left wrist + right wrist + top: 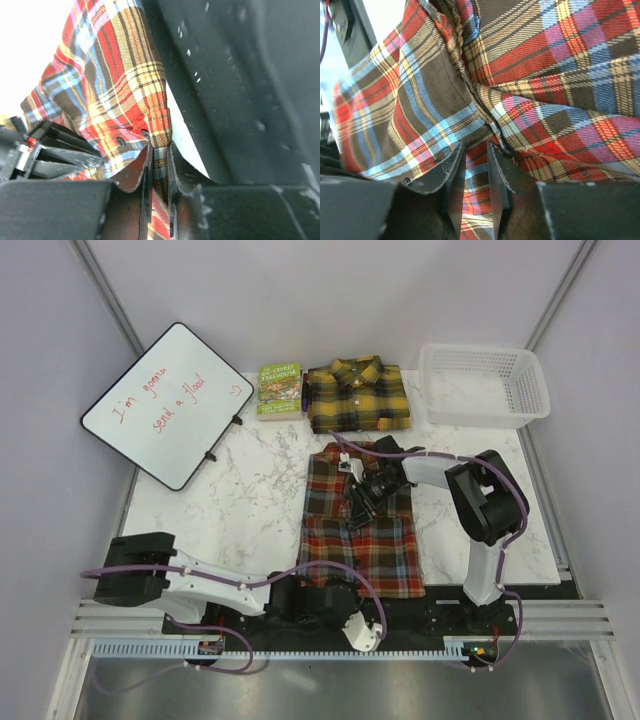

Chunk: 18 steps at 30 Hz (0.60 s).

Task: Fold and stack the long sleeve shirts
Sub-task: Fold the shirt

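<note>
From above, the red shirt (360,540) lies spread on the table (240,510), with the folded yellow shirt (357,395) at its 12 o'clock beside a book (279,389). My right claw (362,502) sits on its middle and my left claw (358,625) is near its 6 o'clock hem. In my left wrist view the fingers (187,200) are clamped on a fold of the red plaid, and in my right wrist view the fingers (451,180) are opening over a strip of it.
</note>
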Tool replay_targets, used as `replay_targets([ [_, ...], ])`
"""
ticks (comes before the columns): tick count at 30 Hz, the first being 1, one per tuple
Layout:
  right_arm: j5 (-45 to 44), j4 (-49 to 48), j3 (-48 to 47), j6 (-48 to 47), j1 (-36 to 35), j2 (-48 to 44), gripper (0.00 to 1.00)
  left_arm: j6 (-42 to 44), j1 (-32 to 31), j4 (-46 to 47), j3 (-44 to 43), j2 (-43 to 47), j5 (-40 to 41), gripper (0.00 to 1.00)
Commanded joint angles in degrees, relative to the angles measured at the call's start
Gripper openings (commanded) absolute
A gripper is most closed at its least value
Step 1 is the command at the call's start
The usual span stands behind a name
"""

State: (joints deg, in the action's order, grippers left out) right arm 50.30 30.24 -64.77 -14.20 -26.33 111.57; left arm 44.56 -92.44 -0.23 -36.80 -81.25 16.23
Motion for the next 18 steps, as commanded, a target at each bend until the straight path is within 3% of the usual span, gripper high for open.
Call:
replay_targets([
  [1, -1.3, 1.5, 3.7, -0.5, -3.1, -4.4, 0.34, -7.5, -1.3, -16.4, -6.9, 5.5, -6.8, 0.15],
  [9, -2.6, 14.1, -8.5, -6.2, -1.0, -8.8, 0.51, -18.0, -0.3, -33.2, -17.2, 11.6, -21.4, 0.05],
  [13, -5.9, 15.9, -14.4, -8.8, 1.0, -4.4, 0.51, -18.9, 5.8, -35.4, -22.3, 10.9, -26.5, 0.02],
  [18, -7.6, 15.6, -20.6, -9.3, 5.0, 0.8, 0.50, -11.1, 17.6, -36.9, -28.8, 6.9, -34.3, 0.02],
])
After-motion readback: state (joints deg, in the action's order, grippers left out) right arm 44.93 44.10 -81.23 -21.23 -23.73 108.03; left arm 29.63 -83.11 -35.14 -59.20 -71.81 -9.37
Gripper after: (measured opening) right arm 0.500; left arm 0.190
